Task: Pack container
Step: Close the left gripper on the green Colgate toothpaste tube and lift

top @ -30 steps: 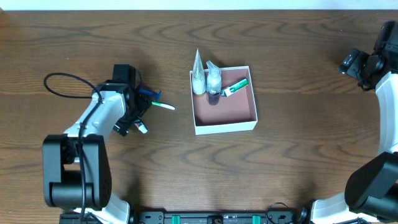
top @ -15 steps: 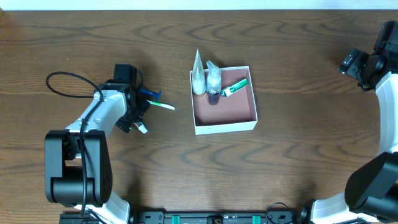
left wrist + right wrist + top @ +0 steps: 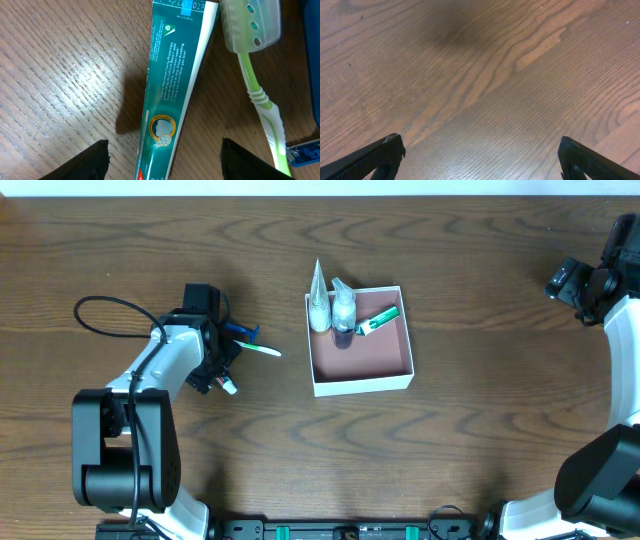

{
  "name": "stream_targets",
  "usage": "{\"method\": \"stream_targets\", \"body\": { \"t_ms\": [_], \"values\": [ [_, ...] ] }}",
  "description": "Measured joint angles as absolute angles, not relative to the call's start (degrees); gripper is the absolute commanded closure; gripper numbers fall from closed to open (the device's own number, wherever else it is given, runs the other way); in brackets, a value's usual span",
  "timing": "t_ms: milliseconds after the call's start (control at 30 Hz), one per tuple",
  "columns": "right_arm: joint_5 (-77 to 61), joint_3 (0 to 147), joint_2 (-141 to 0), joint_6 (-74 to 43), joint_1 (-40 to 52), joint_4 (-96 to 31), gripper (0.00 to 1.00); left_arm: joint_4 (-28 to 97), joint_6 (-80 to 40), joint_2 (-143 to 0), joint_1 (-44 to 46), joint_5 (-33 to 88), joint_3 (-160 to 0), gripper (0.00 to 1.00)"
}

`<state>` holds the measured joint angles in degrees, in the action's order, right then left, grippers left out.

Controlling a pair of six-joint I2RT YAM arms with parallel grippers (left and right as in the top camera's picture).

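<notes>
The container is a shallow white-walled box with a pink-brown inside, at the table's middle. In it are a white tube, a small bottle and a small green pack along the far side. A teal toothpaste tube lies on the table to its left, and in the overhead view only its end shows. My left gripper is open, low over the tube, one finger on each side. It also shows in the overhead view. My right gripper is open and empty over bare wood at the far right.
A green toothbrush with a translucent cap lies just right of the toothpaste, and it shows in the overhead view. A blue object lies beside it. A black cable loops left of the left arm.
The left arm and its cable have shifted very slightly. The objects and the right arm have not moved.
</notes>
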<state>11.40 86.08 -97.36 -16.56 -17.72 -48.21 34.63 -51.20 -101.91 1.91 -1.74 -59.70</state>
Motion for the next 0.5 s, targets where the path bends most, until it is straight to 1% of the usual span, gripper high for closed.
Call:
{"method": "stream_targets", "body": {
  "t_ms": [233, 267, 367, 500],
  "values": [
    [11.42, 86.08, -97.36, -16.56, -17.72, -48.21, 0.01, 33.89, -51.2, -101.91, 1.91, -1.74, -59.09, 0.29],
    [11.42, 86.08, -97.36, -16.56, -17.72, -48.21, 0.01, 33.74, -51.2, -101.91, 1.91, -1.74, -58.81, 0.31],
    [11.42, 86.08, -97.36, -16.56, -17.72, -48.21, 0.01, 32.67, -51.22, -101.91, 1.91, -1.69, -57.65, 0.41],
    [11.42, 86.08, -97.36, -16.56, -17.72, -48.21, 0.01, 31.27, -51.05, -101.91, 1.91, -1.69, -56.58, 0.46]
  ]
}}
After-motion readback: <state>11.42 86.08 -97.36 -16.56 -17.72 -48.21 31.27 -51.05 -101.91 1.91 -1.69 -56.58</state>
